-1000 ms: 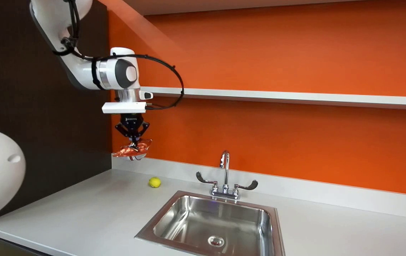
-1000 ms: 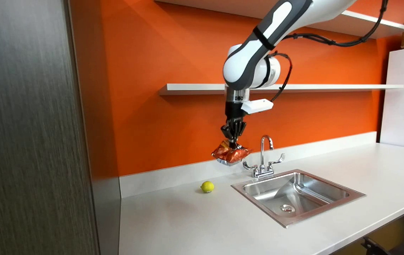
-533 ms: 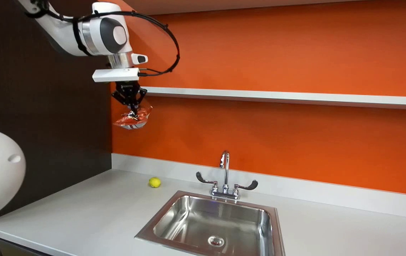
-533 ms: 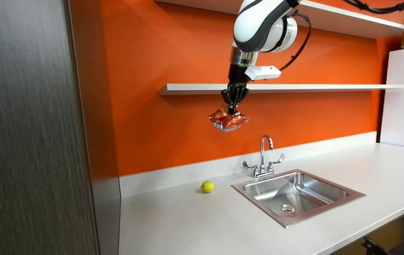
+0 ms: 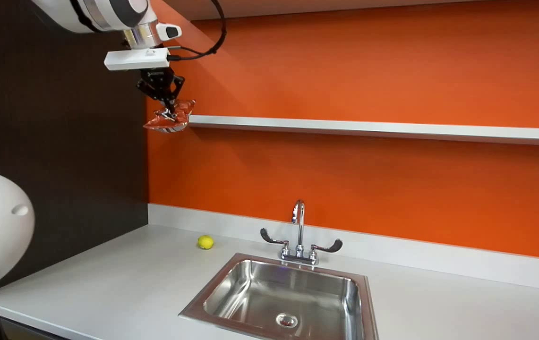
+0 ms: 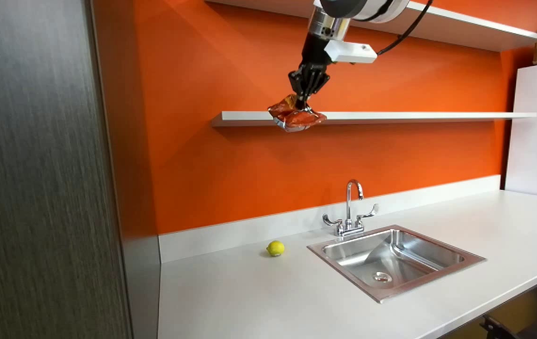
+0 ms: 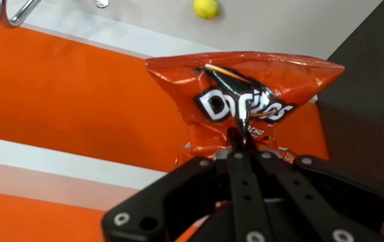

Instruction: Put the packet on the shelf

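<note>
The packet is a crinkled red-orange Doritos bag. It hangs in the air in both exterior views (image 5: 159,123) (image 6: 296,118) and fills the middle of the wrist view (image 7: 192,87). My gripper (image 5: 170,109) (image 6: 302,103) is shut on the packet's middle, pinching a fold; the fingertips (image 7: 242,137) show in the wrist view. The grey-white shelf (image 5: 373,126) runs along the orange wall. In an exterior view the packet overlaps the shelf's front edge (image 6: 414,115) and hides a bit of it. The shelf (image 7: 60,158) lies left of the packet in the wrist view.
A yellow lemon (image 5: 205,242) lies on the grey countertop (image 5: 108,278). A steel sink (image 5: 293,283) and faucet (image 5: 300,226) stand to its right. A dark panel (image 5: 75,141) borders the wall at left. A higher shelf (image 6: 466,30) hangs above in an exterior view.
The arm has risen, lifting the packet from well below the shelf to about shelf height in both exterior views. The gripper has tilted slightly. The grip on the packet is kept.
</note>
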Robot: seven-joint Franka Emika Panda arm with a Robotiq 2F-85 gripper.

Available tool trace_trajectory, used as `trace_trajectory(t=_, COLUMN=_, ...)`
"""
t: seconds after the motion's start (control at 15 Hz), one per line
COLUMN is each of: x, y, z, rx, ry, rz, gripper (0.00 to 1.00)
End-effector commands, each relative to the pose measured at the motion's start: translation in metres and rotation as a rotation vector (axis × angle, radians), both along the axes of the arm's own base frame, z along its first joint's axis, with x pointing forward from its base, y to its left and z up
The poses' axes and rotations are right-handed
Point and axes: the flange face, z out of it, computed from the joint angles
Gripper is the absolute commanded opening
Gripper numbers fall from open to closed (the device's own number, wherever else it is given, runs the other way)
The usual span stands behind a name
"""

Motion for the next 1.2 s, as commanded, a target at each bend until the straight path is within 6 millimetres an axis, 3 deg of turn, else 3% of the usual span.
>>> trace_trajectory(t=0.0, x=0.013, y=0.008, z=0.027, rx=0.030, ry=-0.081, rz=-0.039, gripper=0.00)
trace_trajectory(t=0.67, x=0.077, y=0.011, z=0.059, rx=0.097, ry=-0.255, rz=-0.135, gripper=0.00)
trace_trajectory(t=1.13, x=0.134, y=0.008, z=0.050, rx=0.105, ry=-0.291, rz=-0.171, gripper=0.00)
